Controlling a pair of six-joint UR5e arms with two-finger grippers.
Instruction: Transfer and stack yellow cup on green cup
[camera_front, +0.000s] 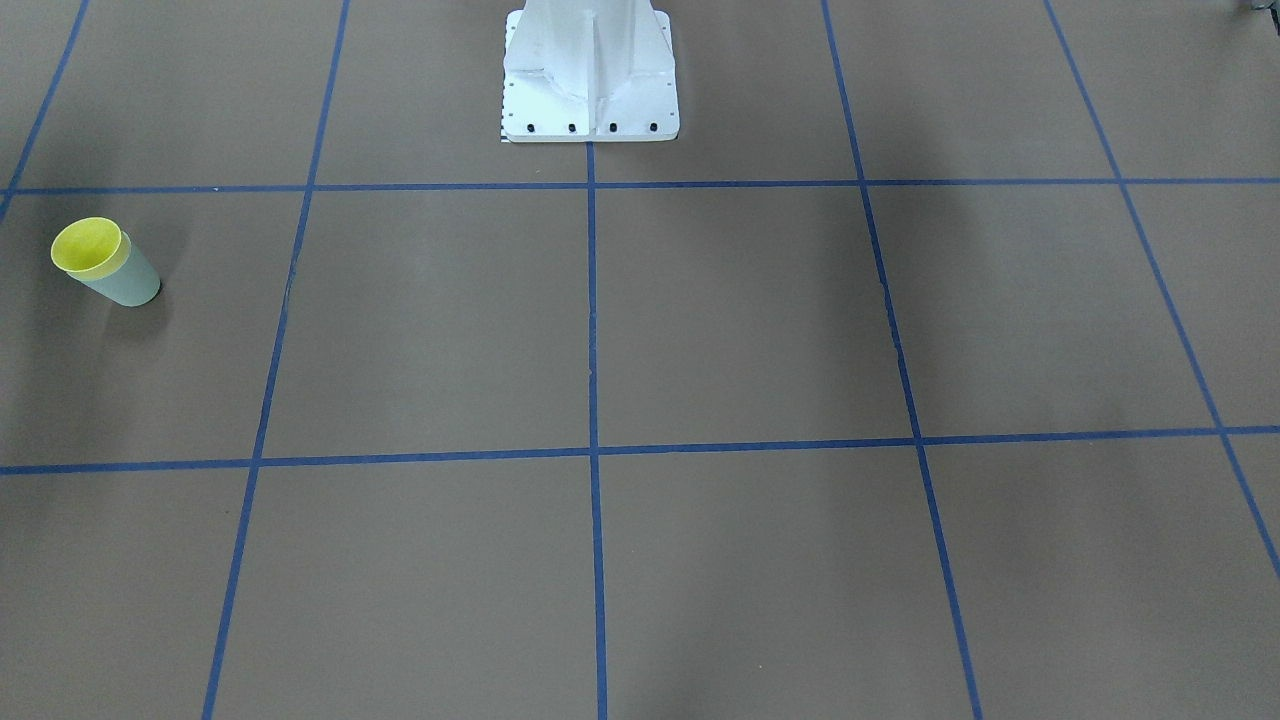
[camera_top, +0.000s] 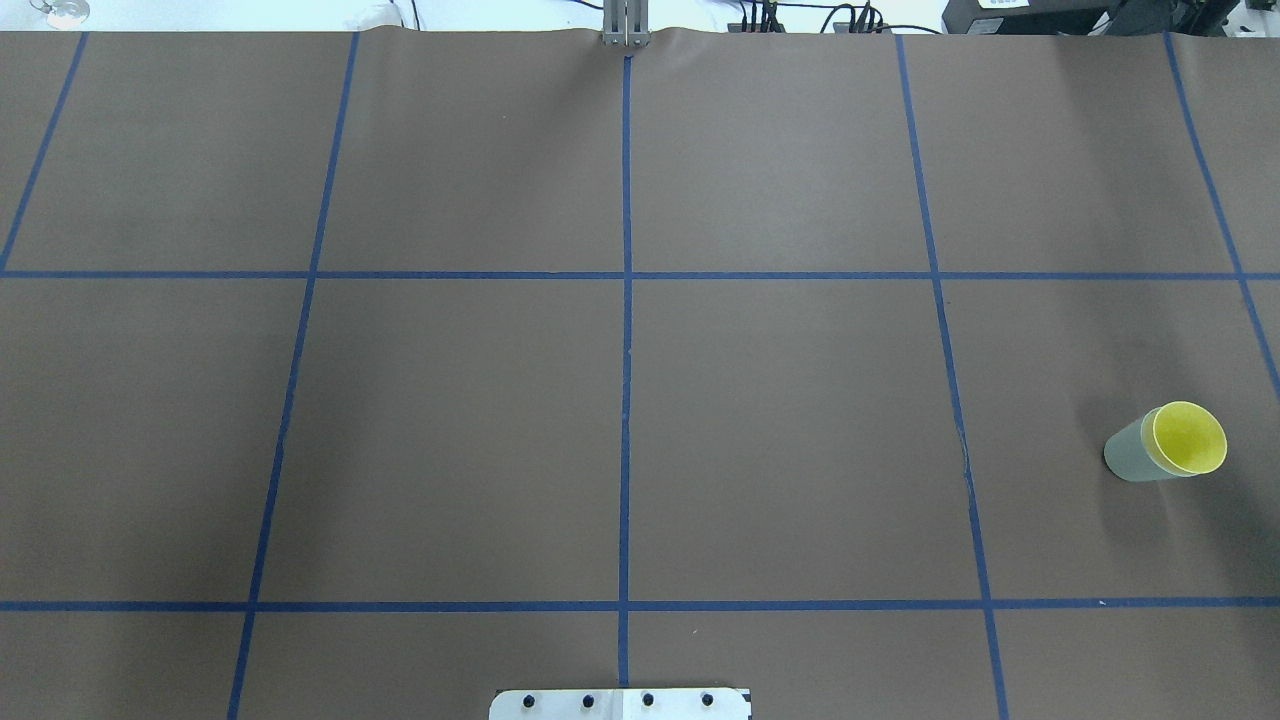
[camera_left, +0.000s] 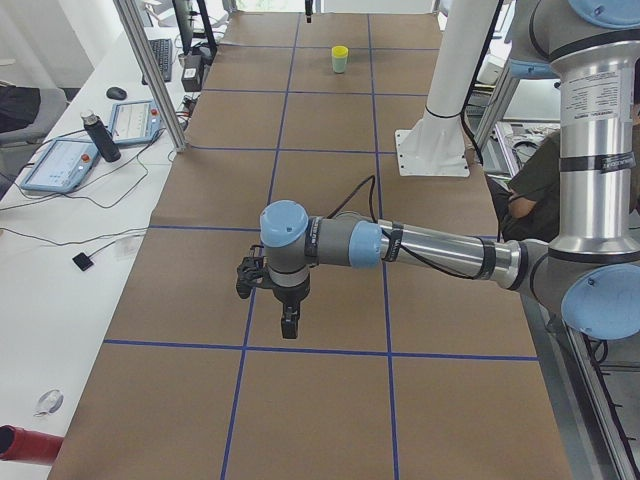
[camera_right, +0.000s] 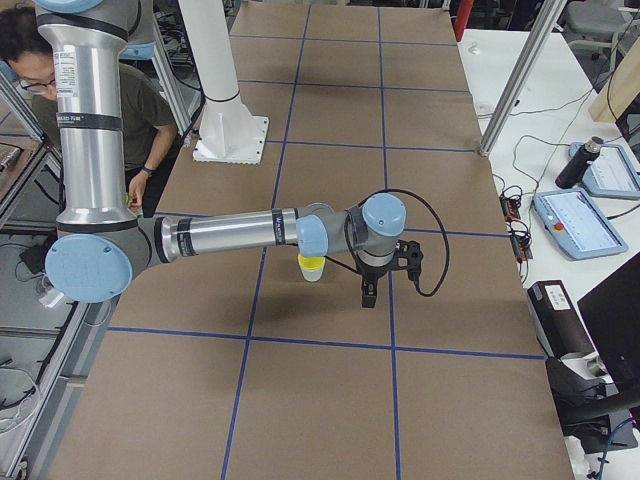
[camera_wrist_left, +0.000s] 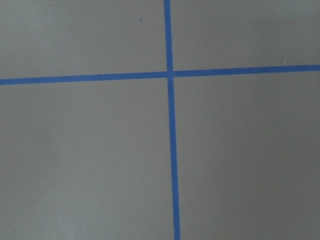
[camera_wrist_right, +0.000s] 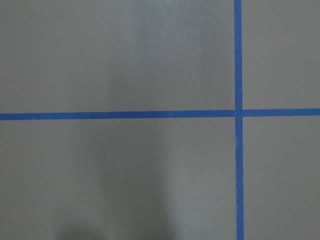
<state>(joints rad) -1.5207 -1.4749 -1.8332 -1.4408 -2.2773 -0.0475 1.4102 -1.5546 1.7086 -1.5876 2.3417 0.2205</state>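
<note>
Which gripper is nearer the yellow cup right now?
Right. The right gripper hangs close beside the yellow cup, which sits nested in the green cup; the left gripper hangs far away from it.

The yellow cup (camera_front: 88, 246) is nested in the green cup (camera_front: 128, 285), so only its rim and inside show and its wall is hidden. The left gripper (camera_left: 288, 328) and right gripper (camera_right: 368, 295) appear only in side views, too small to tell how their jaws stand. The white stand (camera_front: 590, 70) is cut off by the top edge.
</note>
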